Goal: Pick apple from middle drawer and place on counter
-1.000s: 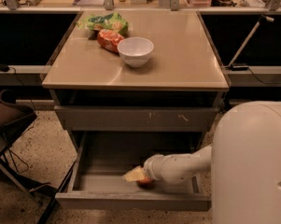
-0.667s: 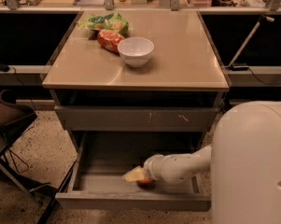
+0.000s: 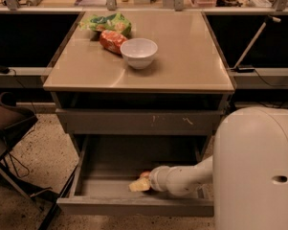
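Note:
The middle drawer [image 3: 105, 169] is pulled open below the counter [image 3: 191, 56]. My white arm reaches into it from the right, low over its grey floor. My gripper [image 3: 139, 185] sits near the drawer's front middle, its yellowish tip pointing left. A small reddish bit of the apple [image 3: 144, 175] shows right at the gripper's far side, touching or nearly touching it. Most of the apple is hidden by the gripper and wrist.
An orange-red snack bag [image 3: 111, 40] and a green bag [image 3: 107, 22] lie on the counter's back left, a white bowl nearer its middle. A closed, scratched drawer front [image 3: 134, 121] is above the open drawer. My white body [image 3: 256, 171] fills the lower right. A dark chair [image 3: 9, 123] stands at left.

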`<state>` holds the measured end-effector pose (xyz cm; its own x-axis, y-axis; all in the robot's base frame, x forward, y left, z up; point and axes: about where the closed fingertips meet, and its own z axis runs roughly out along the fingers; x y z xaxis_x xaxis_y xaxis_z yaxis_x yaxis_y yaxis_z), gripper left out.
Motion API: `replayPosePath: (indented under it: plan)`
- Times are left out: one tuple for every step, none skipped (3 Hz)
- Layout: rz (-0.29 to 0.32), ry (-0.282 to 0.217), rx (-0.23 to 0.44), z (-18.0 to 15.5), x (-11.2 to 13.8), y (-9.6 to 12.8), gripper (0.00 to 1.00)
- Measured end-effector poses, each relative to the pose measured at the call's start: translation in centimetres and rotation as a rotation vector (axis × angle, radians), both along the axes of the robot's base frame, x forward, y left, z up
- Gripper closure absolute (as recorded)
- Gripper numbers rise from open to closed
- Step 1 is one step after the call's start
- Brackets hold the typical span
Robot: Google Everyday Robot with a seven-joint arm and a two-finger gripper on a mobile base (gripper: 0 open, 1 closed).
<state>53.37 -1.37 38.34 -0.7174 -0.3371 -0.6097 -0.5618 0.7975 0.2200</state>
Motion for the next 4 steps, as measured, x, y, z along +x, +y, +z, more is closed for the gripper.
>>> replayPosePath:
  plan:
    - [-0.037, -0.037, -0.024, -2.18, -0.81, 0.32, 0.00]
    - [-0.060, -0.067, -0.014, -1.78, -0.06, 0.37, 0.00]
    - [-0.059, -0.066, -0.015, -1.80, -0.09, 0.38, 0.18]
    - [-0.059, -0.065, -0.014, -1.79, -0.09, 0.39, 0.42]
